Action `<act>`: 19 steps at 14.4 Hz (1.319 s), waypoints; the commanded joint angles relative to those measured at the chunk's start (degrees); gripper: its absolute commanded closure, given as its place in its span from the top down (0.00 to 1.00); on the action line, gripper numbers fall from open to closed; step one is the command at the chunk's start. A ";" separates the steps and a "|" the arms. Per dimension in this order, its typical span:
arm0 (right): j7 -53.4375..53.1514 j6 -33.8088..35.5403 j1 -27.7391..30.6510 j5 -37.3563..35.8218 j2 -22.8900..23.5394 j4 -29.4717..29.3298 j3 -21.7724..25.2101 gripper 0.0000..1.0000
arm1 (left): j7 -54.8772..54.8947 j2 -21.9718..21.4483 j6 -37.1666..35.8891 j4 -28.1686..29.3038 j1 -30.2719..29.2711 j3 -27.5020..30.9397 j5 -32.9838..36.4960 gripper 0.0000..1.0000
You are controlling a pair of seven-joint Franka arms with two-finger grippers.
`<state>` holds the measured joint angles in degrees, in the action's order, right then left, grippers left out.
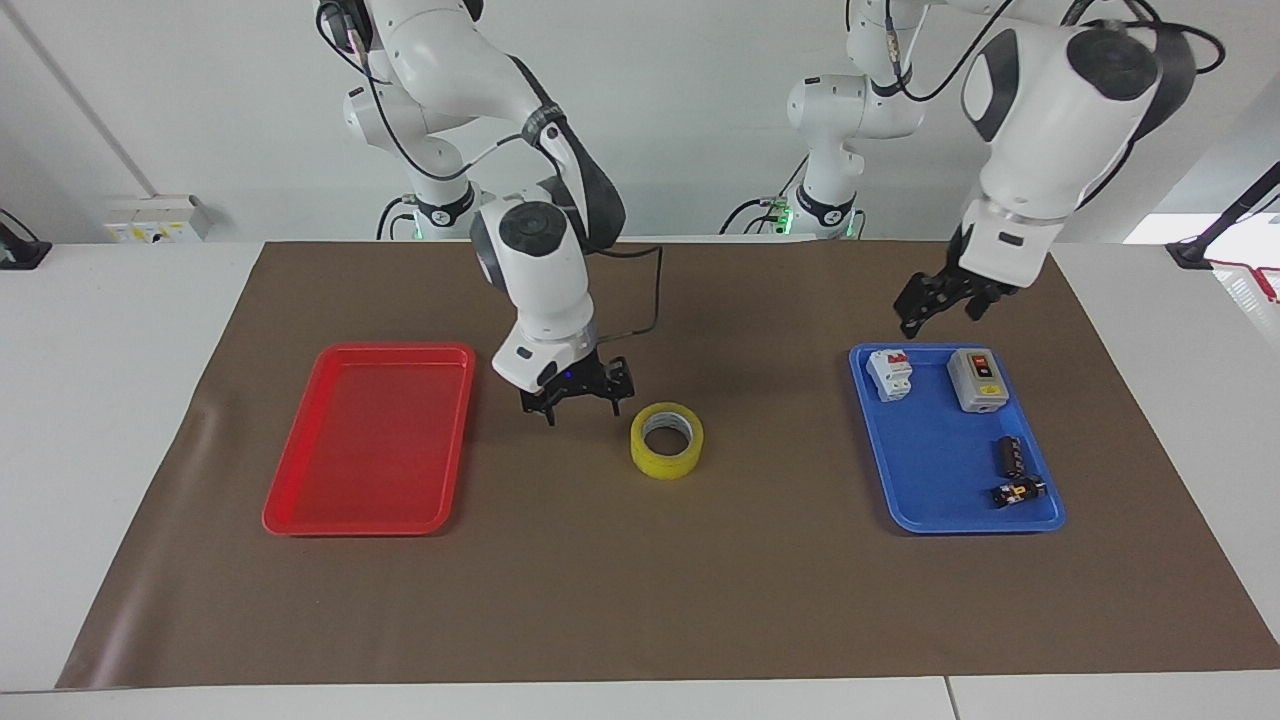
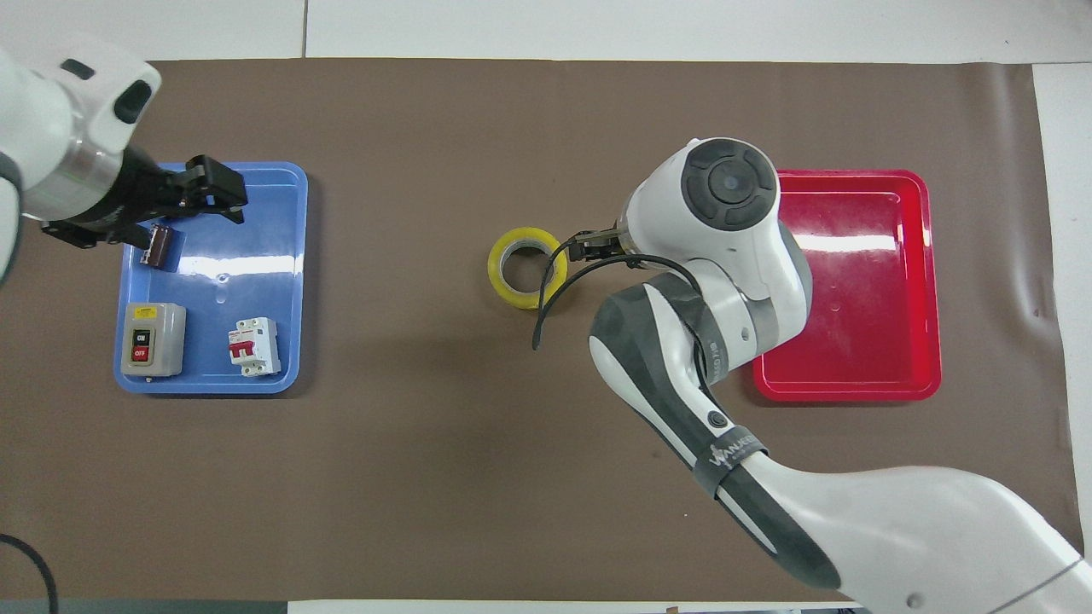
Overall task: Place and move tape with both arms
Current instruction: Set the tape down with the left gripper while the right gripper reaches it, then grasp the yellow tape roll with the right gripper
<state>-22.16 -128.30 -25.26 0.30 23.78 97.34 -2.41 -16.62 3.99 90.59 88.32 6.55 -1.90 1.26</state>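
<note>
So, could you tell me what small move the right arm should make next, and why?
Probably shift the right gripper sideways over the tape and lower its open fingers around the ring wall. The tape lies flat and free on the brown mat, between the red tray and the blue tray. The left gripper, also open, is up near the blue tray.

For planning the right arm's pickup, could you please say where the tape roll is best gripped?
Grip the tape by its wall, from above: it lies flat with its hole up, so one finger can go inside, one outside. The open right pincer hangs beside it.
</note>
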 commanded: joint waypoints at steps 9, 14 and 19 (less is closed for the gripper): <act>-3.95 -9.16 -5.41 -8.91 9.61 -2.77 0.21 1.00 | 10.28 -5.41 -7.53 1.43 -4.17 -0.57 -3.37 1.00; -3.69 -9.52 -5.50 -9.09 10.59 -3.21 0.13 0.00 | 10.46 -3.81 -8.93 -0.26 -3.91 -0.65 -3.37 1.00; -3.77 -4.96 -4.45 -8.91 10.50 -6.09 0.56 0.00 | 10.38 -4.52 -8.15 0.62 -4.44 -0.65 -3.28 1.00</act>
<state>-25.37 -135.96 -30.86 -7.40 33.60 93.91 -1.79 -7.11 -0.18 83.13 89.19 3.18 -2.25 -0.78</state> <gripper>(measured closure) 0.784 0.000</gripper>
